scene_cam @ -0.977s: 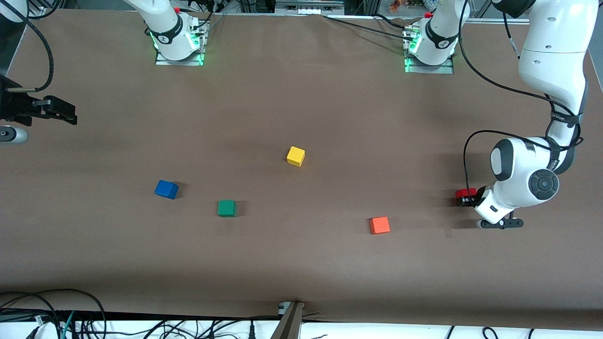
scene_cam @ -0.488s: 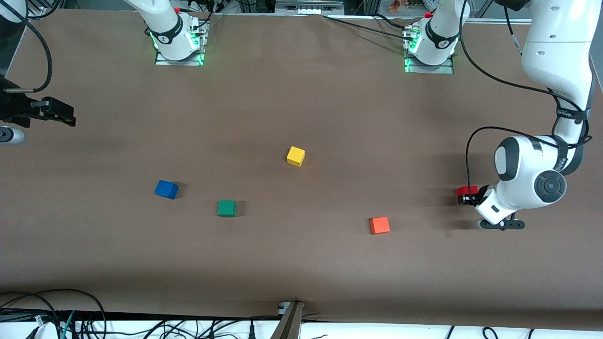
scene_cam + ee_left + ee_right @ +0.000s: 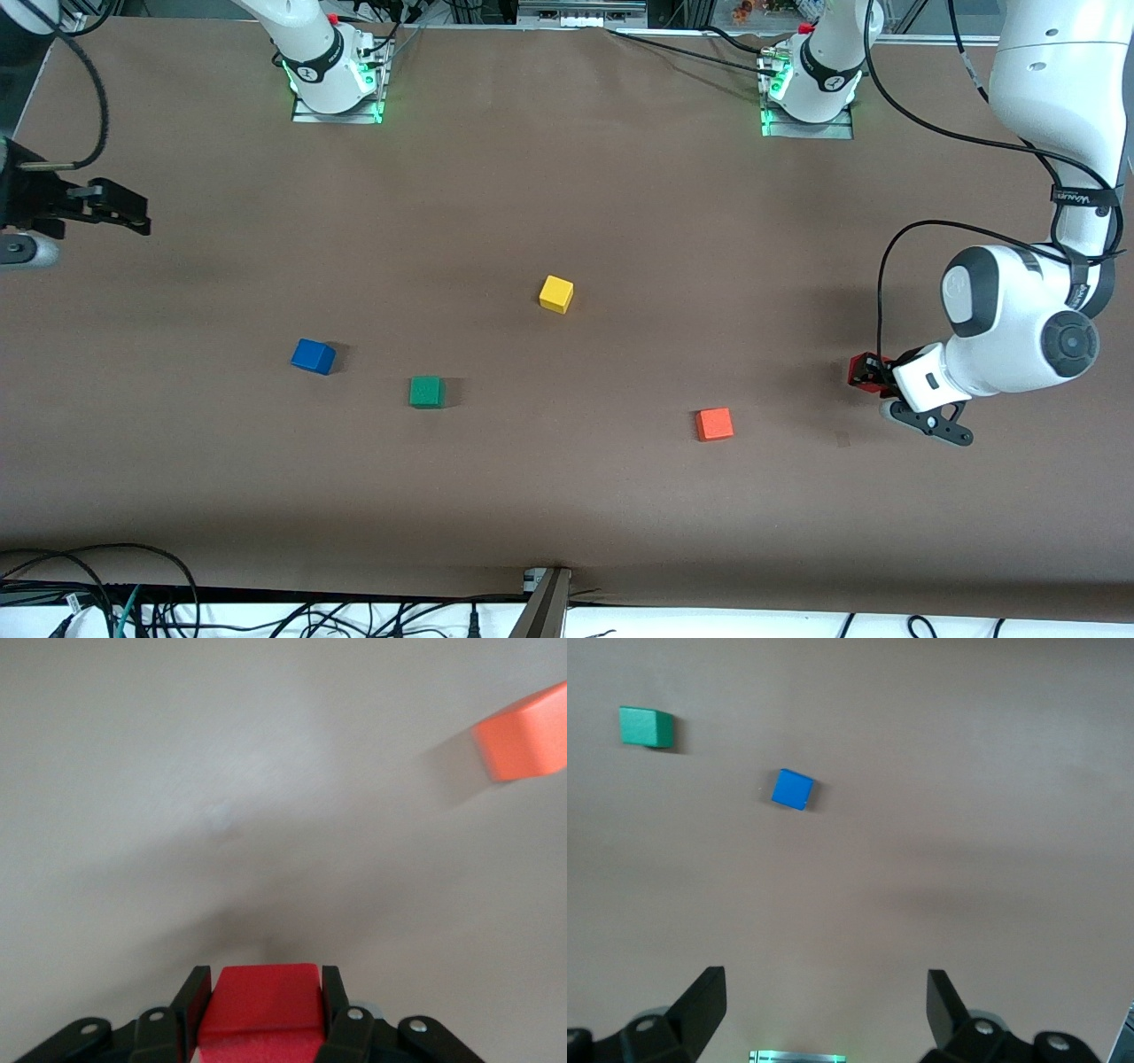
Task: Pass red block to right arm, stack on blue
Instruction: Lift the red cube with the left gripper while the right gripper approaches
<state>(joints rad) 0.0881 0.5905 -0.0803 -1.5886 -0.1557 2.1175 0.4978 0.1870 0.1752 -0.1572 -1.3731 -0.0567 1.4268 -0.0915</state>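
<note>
The left tool [image 3: 873,376] has just clamped the red block [image 3: 258,999] and tilted as it starts lifting it off the counter [image 3: 567,496] at the left arm's end, while the right tool [image 3: 824,1005] waits wide open, well apart from the blue block [image 3: 313,356], so the handover comes next.

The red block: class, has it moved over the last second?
Yes. The red block, clamped in the left gripper, has edged slightly toward the orange cube.

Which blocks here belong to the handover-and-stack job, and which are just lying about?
In the job:
- red block, gripped in the left hand
- blue block, on the table
- right hand, open, waiting

Lying about:
- green block
- yellow block
- orange block
</note>
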